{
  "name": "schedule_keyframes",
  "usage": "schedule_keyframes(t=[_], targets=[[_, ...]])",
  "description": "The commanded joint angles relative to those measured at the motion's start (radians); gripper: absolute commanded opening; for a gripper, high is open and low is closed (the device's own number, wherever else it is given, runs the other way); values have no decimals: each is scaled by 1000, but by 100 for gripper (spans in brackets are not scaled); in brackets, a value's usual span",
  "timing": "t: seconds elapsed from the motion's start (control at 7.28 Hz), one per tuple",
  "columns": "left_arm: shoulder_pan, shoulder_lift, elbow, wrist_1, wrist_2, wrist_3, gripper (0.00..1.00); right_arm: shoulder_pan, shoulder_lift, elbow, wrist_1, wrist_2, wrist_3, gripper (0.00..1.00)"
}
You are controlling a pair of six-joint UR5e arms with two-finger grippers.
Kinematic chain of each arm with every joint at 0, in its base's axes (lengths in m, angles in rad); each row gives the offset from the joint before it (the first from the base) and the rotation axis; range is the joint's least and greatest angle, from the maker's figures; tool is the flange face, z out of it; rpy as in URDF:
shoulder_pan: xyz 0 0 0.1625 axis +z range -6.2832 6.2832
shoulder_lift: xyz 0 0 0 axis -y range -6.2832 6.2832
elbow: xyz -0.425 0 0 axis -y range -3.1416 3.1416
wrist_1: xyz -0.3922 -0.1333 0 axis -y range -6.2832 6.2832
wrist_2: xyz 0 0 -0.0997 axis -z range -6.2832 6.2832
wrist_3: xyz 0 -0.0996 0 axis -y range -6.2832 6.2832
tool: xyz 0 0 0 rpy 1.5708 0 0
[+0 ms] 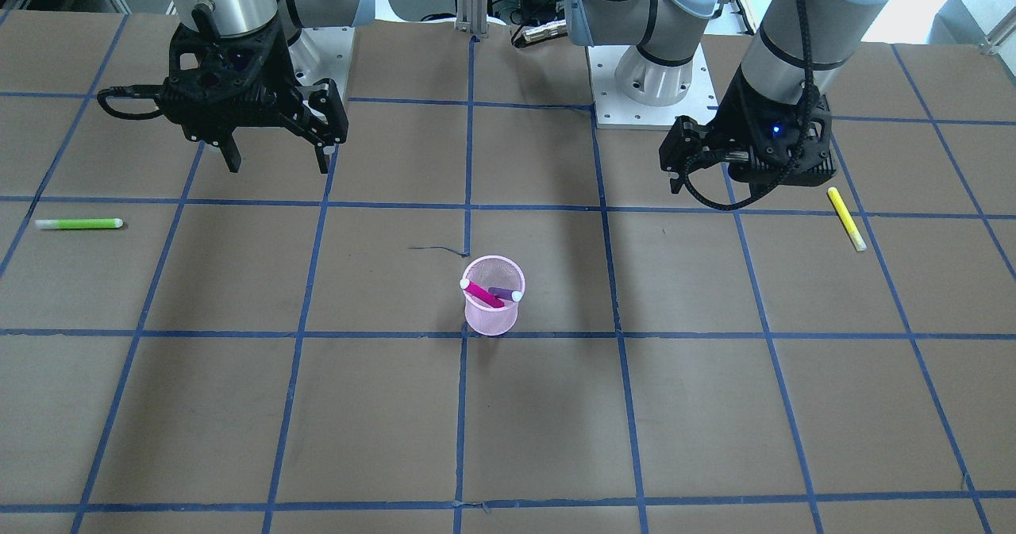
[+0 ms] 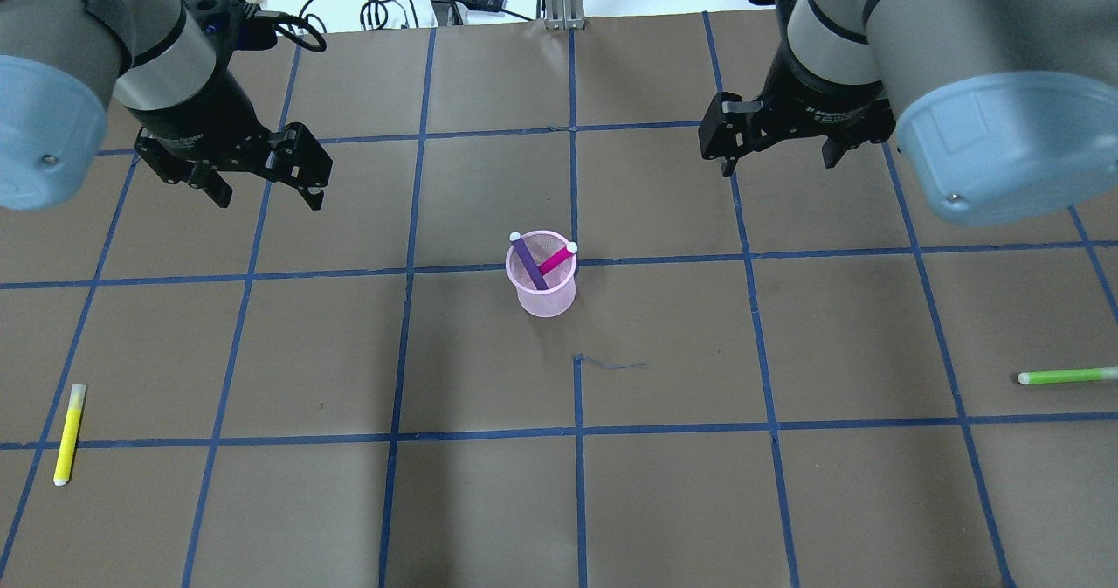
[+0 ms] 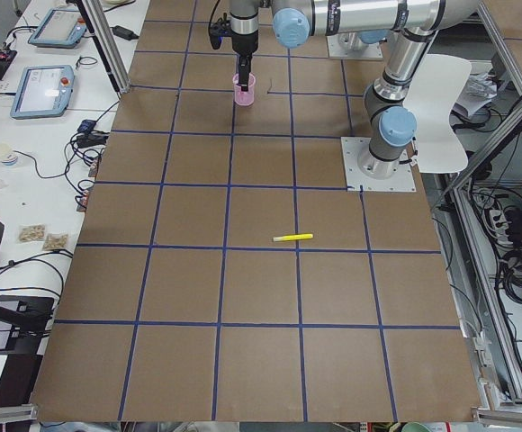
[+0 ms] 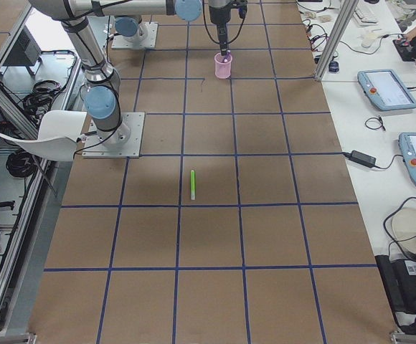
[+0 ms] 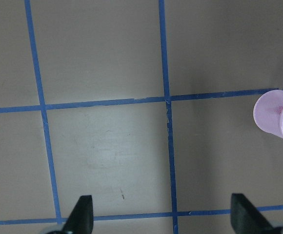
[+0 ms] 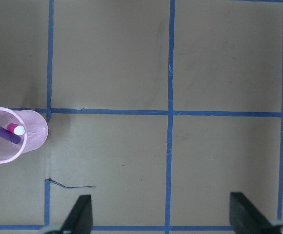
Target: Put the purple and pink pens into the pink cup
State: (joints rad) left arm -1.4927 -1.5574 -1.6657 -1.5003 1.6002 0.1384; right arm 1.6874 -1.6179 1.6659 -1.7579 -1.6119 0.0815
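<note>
Cup [image 2: 546, 301], upright mid-table, holds purple pen [image 2: 528, 265] and pink pen [image 2: 556, 260] leaning on its rim; left gripper [image 2: 266, 193] and right gripper [image 2: 776, 162] hang empty, fingers apart, well clear; risk: a low arm sweep could snag the caps and tip it.

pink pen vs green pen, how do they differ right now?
The pink pen stands tilted inside the cup, leaning on its rim; the green pen lies flat on the table. Pink pen is magenta, green pen lime. Both have a white end.
</note>
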Motion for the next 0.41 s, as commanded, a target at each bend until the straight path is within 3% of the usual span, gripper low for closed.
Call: schedule_keyframes(t=[0.0,0.27], targets=[[9,5,-6,0,0,-5,100,0,1,0,-2,1,1,100],[9,7,-5,0,3,-5,100,1,0,0,0,1,3,100]])
